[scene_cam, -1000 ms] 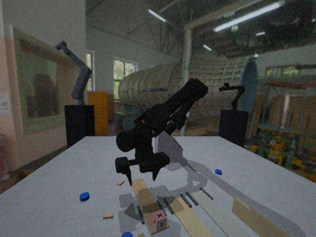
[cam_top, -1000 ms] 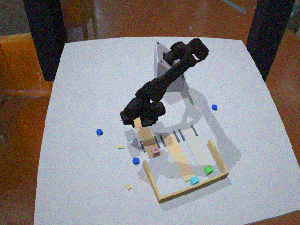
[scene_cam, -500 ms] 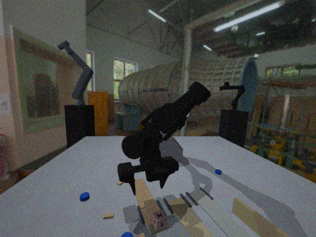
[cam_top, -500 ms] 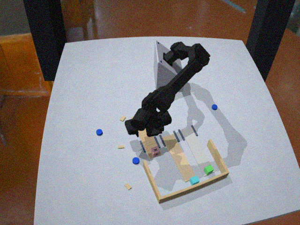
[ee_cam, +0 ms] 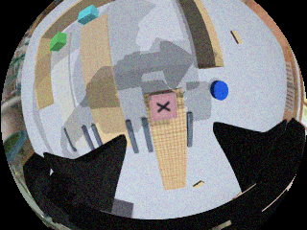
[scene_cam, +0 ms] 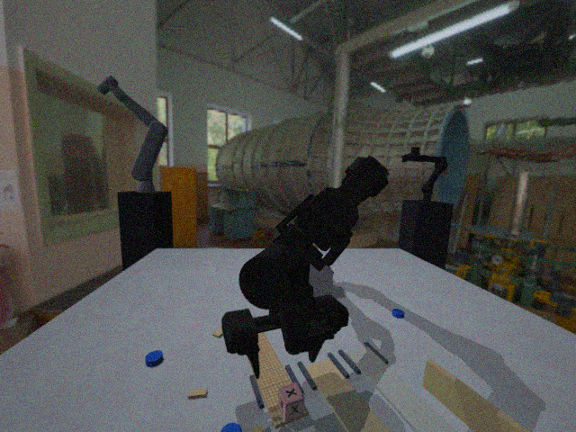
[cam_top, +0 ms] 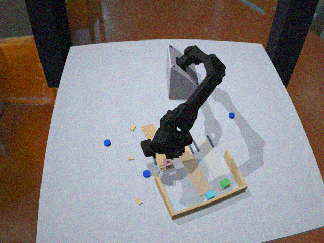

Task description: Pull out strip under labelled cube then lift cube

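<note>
Pincer (ee_cam: 168, 148) wide, nothing between the fingers; in the wrist view the two dark tips stand at 8 and 4 o'clock of the frame, well apart

Cube (ee_cam: 163, 106), pink with an X, lies just past the tips toward 12 o'clock. It sits on the far end of the gridded strip (ee_cam: 172, 153), which runs back under the pincer. In the top view the cube (cam_top: 167, 163) is just outside the open mouth of the tray (cam_top: 193, 207), with grey rails (ee_cam: 137, 136) flanking the strip

Farther off: plain strip (cam_top: 196, 175) and pale strip (cam_top: 214, 164) reach into the tray, teal cube (cam_top: 209, 194) and green cube (cam_top: 225, 183) at their far ends. Blue disc (cam_top: 147, 173) lies at 8 o'clock of the pink cube, near it

Risks, as judged:
- fingers may straddle a rail along with the cube, since the rails lie close on both sides; the closure would then jam or tilt the cube
- coming down off-centre could nudge the cube off the strip end
- grip set too shallow, cube slips on the lift

Arm pose: arm (cam_top: 198, 91) reaches from the base wedge (cam_top: 177, 83) out over the counter (cam_top: 91, 91) toward 7 o'clock in the top view, elbow high, wrist folded down so the pincer (scene_cam: 281, 357) points at the counter, hovering above the strip short of the cube (scene_cam: 292, 403)
</note>
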Robot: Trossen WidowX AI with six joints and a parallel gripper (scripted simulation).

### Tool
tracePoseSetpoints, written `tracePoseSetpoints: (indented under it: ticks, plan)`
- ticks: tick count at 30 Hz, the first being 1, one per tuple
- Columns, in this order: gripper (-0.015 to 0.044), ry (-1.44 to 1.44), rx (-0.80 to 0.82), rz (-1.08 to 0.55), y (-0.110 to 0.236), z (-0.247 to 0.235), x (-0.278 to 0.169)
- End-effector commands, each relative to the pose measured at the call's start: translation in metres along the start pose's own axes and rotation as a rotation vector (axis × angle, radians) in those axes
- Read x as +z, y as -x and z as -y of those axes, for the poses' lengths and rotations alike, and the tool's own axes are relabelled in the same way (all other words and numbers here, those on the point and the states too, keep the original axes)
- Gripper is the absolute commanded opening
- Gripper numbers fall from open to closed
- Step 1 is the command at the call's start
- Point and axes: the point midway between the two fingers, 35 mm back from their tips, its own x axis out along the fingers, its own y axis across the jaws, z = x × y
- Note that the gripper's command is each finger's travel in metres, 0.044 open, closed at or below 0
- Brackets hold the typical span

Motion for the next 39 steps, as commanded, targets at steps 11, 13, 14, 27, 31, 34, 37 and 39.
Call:
tracePoseSetpoints:
  ticks: [11,13,14,27,31,34,37,39]
  plan:
    - [0.0250,-0.005,0.005,0.004,-0.008,-0.003,0.019]
    - [0.0250,-0.005,0.005,0.004,-0.012,-0.003,0.019]
    - [0.0250,-0.005,0.005,0.004,-0.013,-0.003,0.019]
    - [0.0250,-0.005,0.006,0.005,-0.035,-0.003,0.019]
    - [0.0250,-0.005,0.006,0.005,-0.041,-0.003,0.019]
    - [0.0250,-0.005,0.006,0.005,-0.046,-0.004,0.019]
    - [0.0250,-0.005,0.007,0.005,-0.051,-0.004,0.019]
    - [0.0250,-0.005,0.007,0.005,-0.053,-0.004,0.019]
